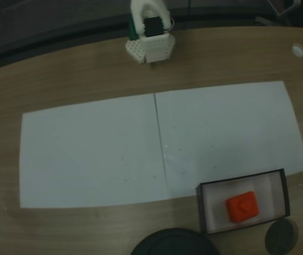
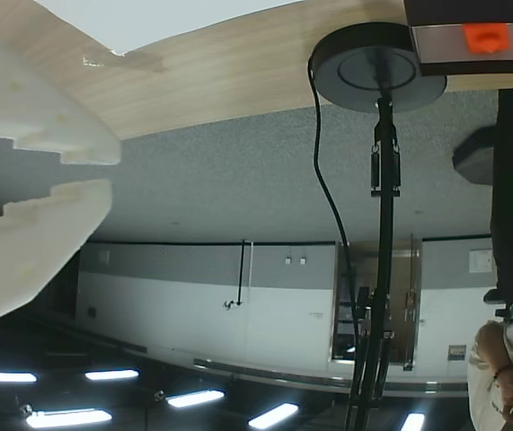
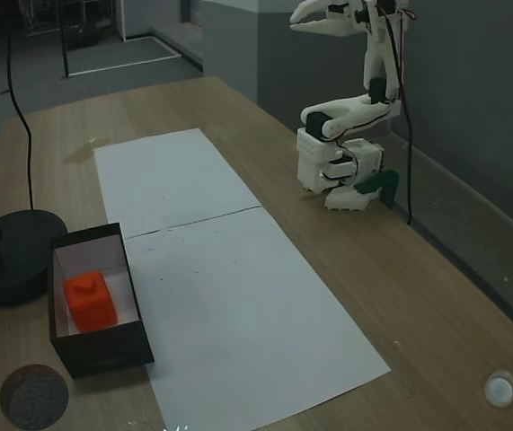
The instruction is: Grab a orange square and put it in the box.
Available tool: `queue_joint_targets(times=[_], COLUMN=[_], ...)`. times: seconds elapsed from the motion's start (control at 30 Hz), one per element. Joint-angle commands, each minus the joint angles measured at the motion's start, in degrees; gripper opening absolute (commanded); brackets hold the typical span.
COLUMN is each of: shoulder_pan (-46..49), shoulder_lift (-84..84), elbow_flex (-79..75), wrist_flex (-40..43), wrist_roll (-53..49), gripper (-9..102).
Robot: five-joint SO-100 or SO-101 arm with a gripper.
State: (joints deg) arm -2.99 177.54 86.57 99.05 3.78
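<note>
Orange square (image 1: 242,206) sits inside the box (image 1: 285,188) — looks done! Pincer (image 3: 305,17) raised by the base, slightly parted, holding nothing.

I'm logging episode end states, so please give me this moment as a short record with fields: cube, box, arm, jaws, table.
cube: the orange square sits inside the box, touching nothing but its floor
box: the box stands at the paper's corner, beside a round black stand base
arm: folded back over its base, gripper raised high, far from the box
jaws: slightly parted, empty
table: wooden table with white paper sheets
</note>
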Motion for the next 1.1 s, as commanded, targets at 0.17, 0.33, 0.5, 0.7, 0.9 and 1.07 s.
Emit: queue_joint_targets(times=[0.17, 0.33, 0.5, 0.7, 0.9, 1.07], shoulder_pan=[0.09, 0.09, 0.09, 0.09, 0.18, 0.09], shoulder_lift=[6.68, 10.99, 14.59, 18.37, 21.88, 21.71], elbow_flex=[7.21, 12.48, 16.17, 22.94, 30.06, 38.32], wrist_flex=[-2.72, -5.01, -6.24, -11.95, -15.73, -21.62], wrist_roll=[-0.18, -2.29, -2.55, -2.11, -2.02, -2.02], gripper=[0, 0, 0, 0, 0, 0])
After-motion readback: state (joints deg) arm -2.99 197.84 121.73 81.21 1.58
